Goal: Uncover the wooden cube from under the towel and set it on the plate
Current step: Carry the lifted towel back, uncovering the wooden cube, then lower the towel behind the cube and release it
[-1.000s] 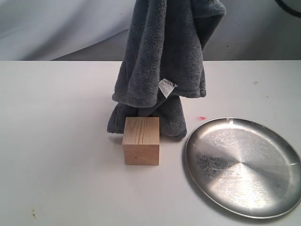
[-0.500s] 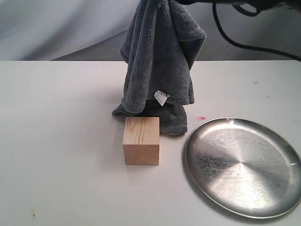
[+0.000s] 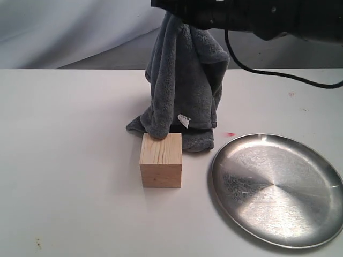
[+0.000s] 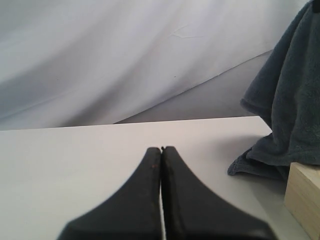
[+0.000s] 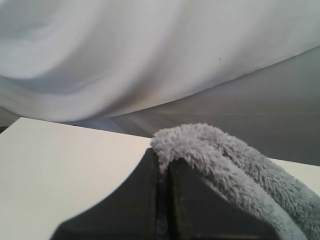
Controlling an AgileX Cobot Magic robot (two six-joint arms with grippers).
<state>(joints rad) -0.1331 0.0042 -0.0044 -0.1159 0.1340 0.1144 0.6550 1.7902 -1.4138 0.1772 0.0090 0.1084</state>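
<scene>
The wooden cube (image 3: 161, 160) stands uncovered on the white table, left of the plate (image 3: 276, 190); its corner also shows in the left wrist view (image 4: 304, 200). The dark grey towel (image 3: 185, 80) hangs from my right gripper (image 5: 164, 160), which is shut on a fold of it. The towel's lower end, with the white tag (image 3: 184, 120), rests on the table just behind the cube and touches its top back edge. My right arm (image 3: 252, 16) crosses the top of the exterior view. My left gripper (image 4: 161, 149) is shut and empty, well above the table, apart from the towel (image 4: 285, 115).
The white table (image 3: 69, 160) stretches left of the cube and in front of it. A small red mark (image 3: 230, 134) lies behind the plate. A pale backdrop cloth (image 3: 64, 27) hangs behind the table. A black cable (image 3: 278, 72) droops from the right arm.
My right arm has come down into view from the top, lowering the towel. The cloth has bunched narrower and its lower end has settled on the table behind the cube.
</scene>
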